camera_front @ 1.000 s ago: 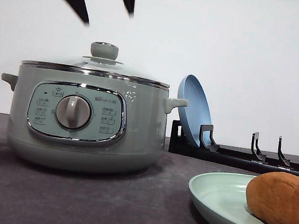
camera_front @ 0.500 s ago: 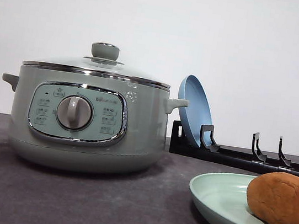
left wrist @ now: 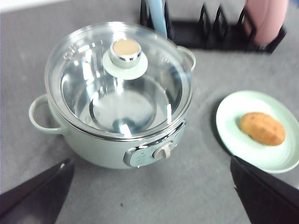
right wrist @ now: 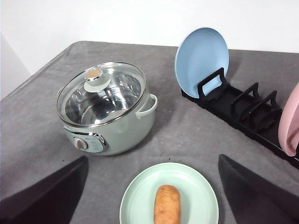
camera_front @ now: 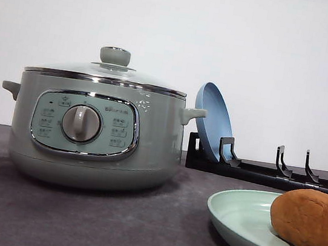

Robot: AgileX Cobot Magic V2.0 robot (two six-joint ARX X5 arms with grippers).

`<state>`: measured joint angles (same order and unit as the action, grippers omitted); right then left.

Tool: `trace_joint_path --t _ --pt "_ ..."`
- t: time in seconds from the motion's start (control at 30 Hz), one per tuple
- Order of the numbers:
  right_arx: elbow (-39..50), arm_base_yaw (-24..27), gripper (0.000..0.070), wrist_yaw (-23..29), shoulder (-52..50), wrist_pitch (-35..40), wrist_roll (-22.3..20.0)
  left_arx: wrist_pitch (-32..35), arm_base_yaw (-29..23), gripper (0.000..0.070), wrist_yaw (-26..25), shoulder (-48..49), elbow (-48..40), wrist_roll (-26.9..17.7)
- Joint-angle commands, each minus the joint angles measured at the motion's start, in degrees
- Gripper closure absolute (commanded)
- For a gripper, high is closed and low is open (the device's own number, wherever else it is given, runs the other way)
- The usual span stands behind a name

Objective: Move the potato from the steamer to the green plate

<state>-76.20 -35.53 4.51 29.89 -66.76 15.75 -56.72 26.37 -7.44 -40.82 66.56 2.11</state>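
Note:
The sage-green steamer [camera_front: 92, 131] stands on the grey table with its glass lid and green knob [camera_front: 115, 55] in place. Through the lid its shiny pot [left wrist: 119, 105] looks empty. The orange-brown potato [camera_front: 311, 221] lies on the pale green plate [camera_front: 238, 222] to the steamer's right. Both also show from above, the potato [right wrist: 167, 204] resting in the middle of the plate [right wrist: 140, 200]. My left gripper [left wrist: 151, 161] hangs open high over the steamer [left wrist: 117, 98]. My right gripper [right wrist: 153, 157] is open, high above the plate, holding nothing.
A black dish rack [right wrist: 243, 112] runs along the back right. It holds an upright blue plate [right wrist: 202, 56] and a pink plate [right wrist: 290, 123] at its far end. The table's back edge [right wrist: 28, 77] lies behind the steamer.
A second ago dark gripper fingers hung above the lid knob at the top of the front view. They have since risen out of that view. Steamer, plate and potato stayed put.

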Motion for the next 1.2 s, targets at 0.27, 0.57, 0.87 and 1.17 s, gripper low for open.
trace_joint_path --t 0.27,0.57,0.87,1.17 --pt "-1.0 -0.3 0.0140 0.0 0.3 0.7 -1.2 5.2 0.3 0.0000 -0.1 8.5 -3.4 0.7" --pt "-1.0 -0.3 0.0140 0.0 0.3 0.7 -1.1 8.6 0.3 0.0000 -0.1 9.0 -3.4 4.0" --pt "-1.0 -0.3 0.0140 0.0 0.3 0.7 -1.1 8.8 0.3 0.0036 -0.1 9.0 -3.4 5.0" --pt "-1.0 -0.3 0.0141 0.0 0.3 0.7 -1.1 10.1 0.3 0.0070 -0.2 9.0 -3.4 5.0"
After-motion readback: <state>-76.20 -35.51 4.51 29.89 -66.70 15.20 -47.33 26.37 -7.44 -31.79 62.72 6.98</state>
